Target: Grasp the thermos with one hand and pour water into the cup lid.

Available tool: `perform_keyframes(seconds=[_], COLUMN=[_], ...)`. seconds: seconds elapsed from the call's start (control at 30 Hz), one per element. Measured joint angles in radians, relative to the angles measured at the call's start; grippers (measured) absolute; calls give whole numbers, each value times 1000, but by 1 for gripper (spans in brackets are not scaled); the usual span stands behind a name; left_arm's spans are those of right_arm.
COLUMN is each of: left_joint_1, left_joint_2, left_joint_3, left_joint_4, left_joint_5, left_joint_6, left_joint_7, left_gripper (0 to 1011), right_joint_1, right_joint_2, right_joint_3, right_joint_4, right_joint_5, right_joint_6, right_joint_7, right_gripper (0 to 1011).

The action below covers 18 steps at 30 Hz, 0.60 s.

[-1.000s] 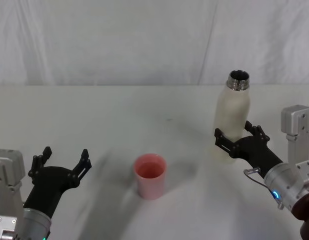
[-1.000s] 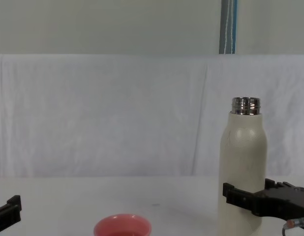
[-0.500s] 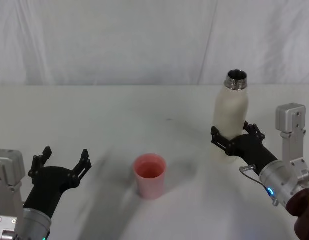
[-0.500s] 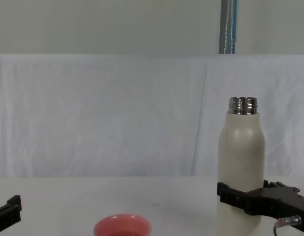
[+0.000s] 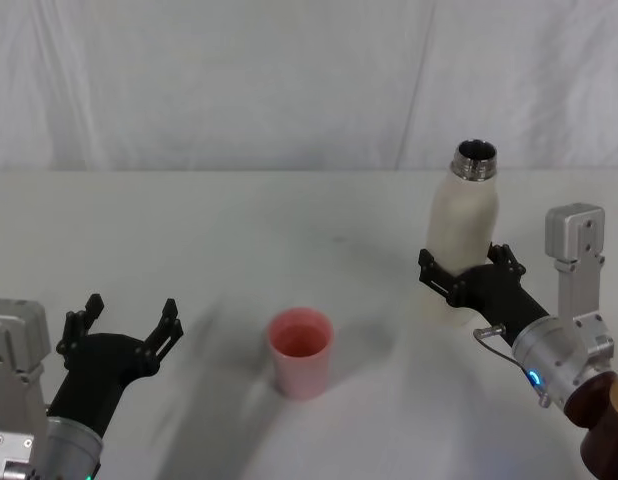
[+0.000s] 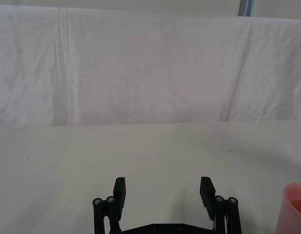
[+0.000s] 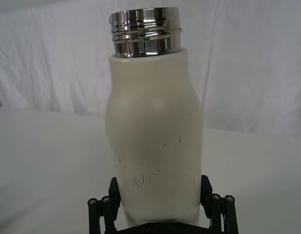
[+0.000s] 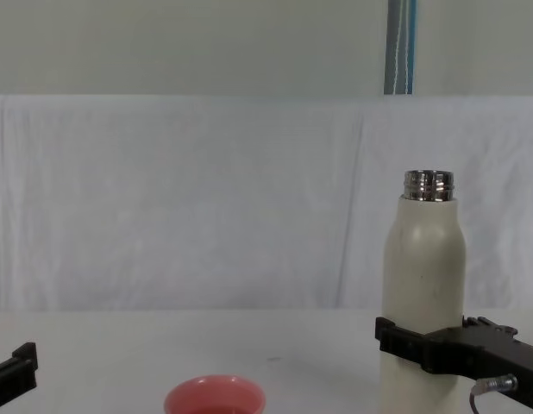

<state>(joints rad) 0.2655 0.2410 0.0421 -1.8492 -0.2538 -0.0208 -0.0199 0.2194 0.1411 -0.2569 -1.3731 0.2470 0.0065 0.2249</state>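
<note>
A white table [image 5: 239, 220] runs back to a wall hung with white cloth [image 5: 289, 80] that falls in soft folds; in the chest view a plain pale wall rises above the cloth, with a thin blue vertical strip [image 8: 400, 47] on it. The bottle [image 5: 463, 232] stands upright on the right side of the table, its open steel neck at the top. The right gripper [image 5: 469, 275] reaches in from the lower right and has its two black jaws set around the lower part of the bottle, one on each side; in the right wrist view they stand open on either side of its cream body [image 7: 153, 141], not yet closed on it. The pink cup [image 5: 300, 350] stands on the table near the middle, closer to the robot than the bottle and well apart from it to the left. The left gripper [image 5: 124, 322] hovers low at the near left, its jaws spread wide with nothing between them, apart from the cup.
</note>
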Motion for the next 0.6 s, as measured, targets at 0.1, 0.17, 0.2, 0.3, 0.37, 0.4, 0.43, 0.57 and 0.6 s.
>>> perform_keyframes(seconds=[0.1,0.17,0.2,0.3,0.37,0.4,0.43,0.57,0.6], left_joint_1=[0,0,0,0,0,0,0,0,0], left_joint_2=[0,0,0,0,0,0,0,0,0], left_joint_3=[0,0,0,0,0,0,0,0,0], left_joint_4=[0,0,0,0,0,0,0,0,0], left_joint_5=[0,0,0,0,0,0,0,0,0], left_joint_6=[0,0,0,0,0,0,0,0,0], left_joint_7=[0,0,0,0,0,0,0,0,0], left_gripper=[1001,1001,1001,1001,1001,1001,1001,1001,1001], right_joint_1=[0,-1,-1,-2,-2,-2,-2,-3,-3], right_joint_2=[0,1,1,1,2,2,2,2,2], right_joint_3=[0,0,0,1,1,1,1,1,1], right_joint_4=[0,-1,-1,-2,-2,-3,-3,-4,-4], right_joint_5=[0,0,0,0,0,0,0,0,0], right_joint_6=[0,0,0,1,1,1,1,1,2], right_joint_7=[0,0,0,0,0,0,0,0,0], right_gripper=[1000,1000,1000,979,963,959,959,957,957])
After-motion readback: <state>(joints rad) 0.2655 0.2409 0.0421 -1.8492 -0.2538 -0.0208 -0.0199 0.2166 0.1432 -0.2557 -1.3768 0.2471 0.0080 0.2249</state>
